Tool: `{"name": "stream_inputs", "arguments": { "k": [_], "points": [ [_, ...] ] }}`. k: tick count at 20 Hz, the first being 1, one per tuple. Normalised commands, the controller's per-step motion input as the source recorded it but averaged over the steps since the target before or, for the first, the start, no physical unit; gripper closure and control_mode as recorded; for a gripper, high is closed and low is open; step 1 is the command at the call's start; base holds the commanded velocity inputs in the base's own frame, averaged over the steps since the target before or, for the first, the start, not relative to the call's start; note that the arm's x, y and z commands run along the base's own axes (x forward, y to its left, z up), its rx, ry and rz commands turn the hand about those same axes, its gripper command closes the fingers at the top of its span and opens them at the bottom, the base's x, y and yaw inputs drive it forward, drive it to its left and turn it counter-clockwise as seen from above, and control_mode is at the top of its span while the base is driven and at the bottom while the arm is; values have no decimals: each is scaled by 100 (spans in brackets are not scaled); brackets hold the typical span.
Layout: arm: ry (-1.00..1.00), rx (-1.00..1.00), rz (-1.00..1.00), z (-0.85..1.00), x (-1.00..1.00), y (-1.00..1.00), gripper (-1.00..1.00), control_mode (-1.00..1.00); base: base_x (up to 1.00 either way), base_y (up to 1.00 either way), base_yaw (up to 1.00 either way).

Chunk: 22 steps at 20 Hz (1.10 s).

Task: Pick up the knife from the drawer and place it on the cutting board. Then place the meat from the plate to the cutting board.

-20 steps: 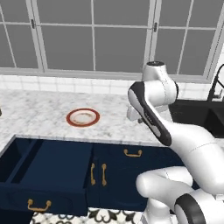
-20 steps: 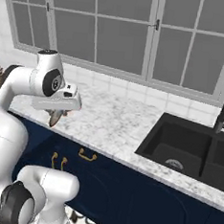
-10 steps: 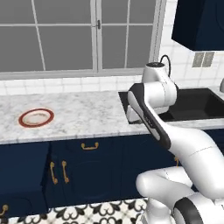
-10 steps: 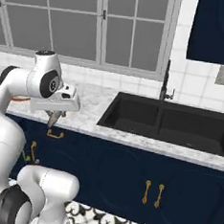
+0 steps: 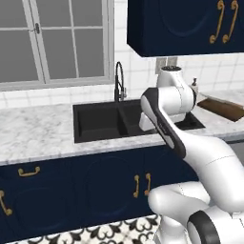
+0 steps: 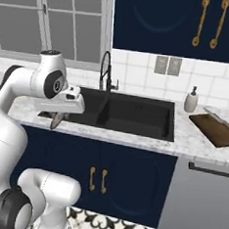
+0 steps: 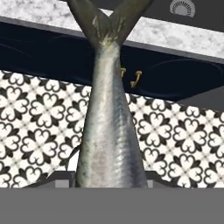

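The marble surface (image 6: pixel 193 138) carries the black sink (image 6: pixel 131 115) at its middle. Toward its right end lies the cutting board (image 6: pixel 215 131), the knife (image 6: pixel 218 118) resting along its back edge. The pincer (image 6: pixel 57 117) hangs short of the surface's front edge, in front of the sink, closed on the meat (image 7: pixel 109 131), whose forked tail points forward toward the surface and sink.
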Motion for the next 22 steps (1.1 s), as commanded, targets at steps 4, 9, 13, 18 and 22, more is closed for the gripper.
{"name": "stream_inputs", "arguments": {
  "k": [4, 9, 13, 18, 22],
  "points": [
    [0, 0, 0, 0, 0, 0, 100, 100, 31, -100, -1],
    [0, 0, 0, 0, 0, 0, 100, 100, 50, -96, 5],
    [0, 0, 0, 0, 0, 0, 100, 100, 45, -93, 10],
    [0, 0, 0, 0, 0, 0, 100, 100, 24, -79, 9],
    [0, 0, 0, 0, 0, 0, 100, 100, 17, -59, 5]
  ]
}}
